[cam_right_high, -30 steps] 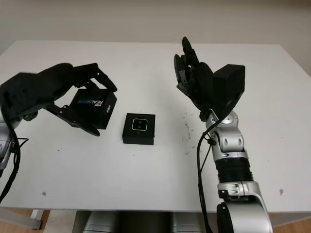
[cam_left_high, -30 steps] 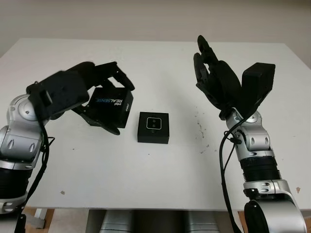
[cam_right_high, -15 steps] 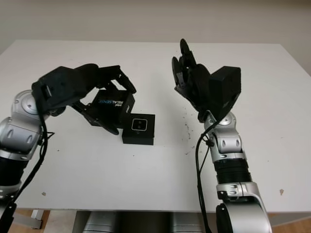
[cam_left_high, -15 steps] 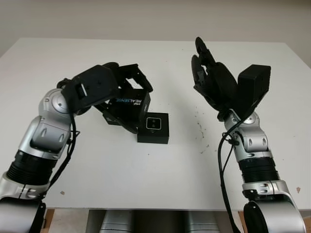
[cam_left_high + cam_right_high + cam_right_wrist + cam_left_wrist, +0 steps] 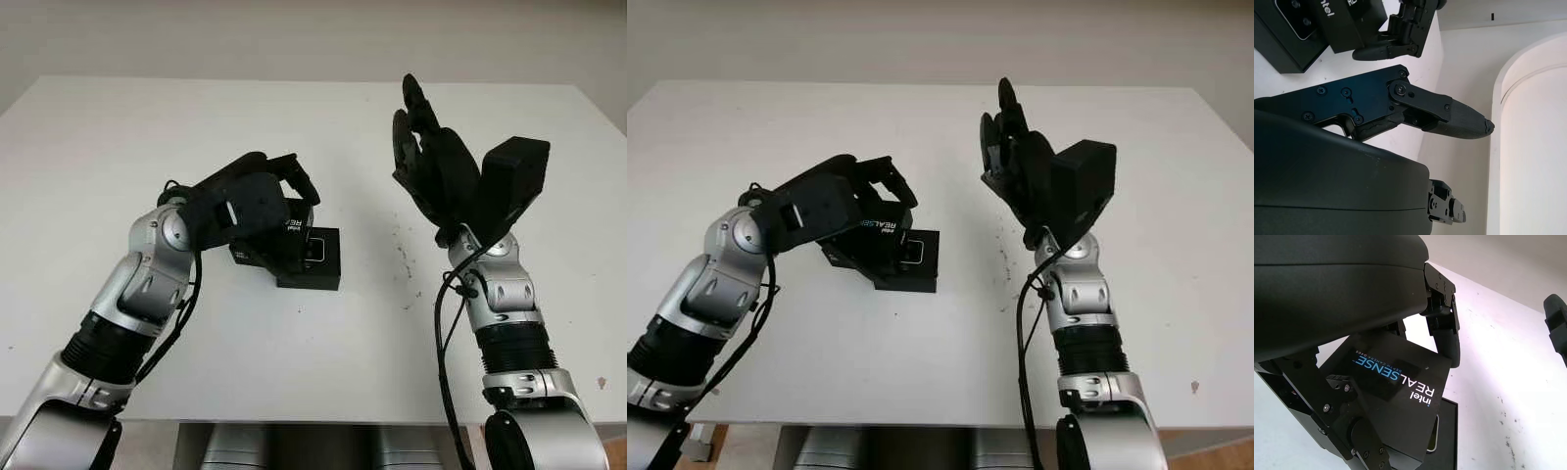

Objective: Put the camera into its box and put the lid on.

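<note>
Over square matte-black box: left robot hand gripping flat printed lid; right robot hand raised, holding nothing.

The lid held by the left robot hand overhangs the box; surrounding table is bare.

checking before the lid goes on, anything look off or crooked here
The lid in the left hand is tilted and covers only one side of the box. The right hand is open, raised above the table.
</note>
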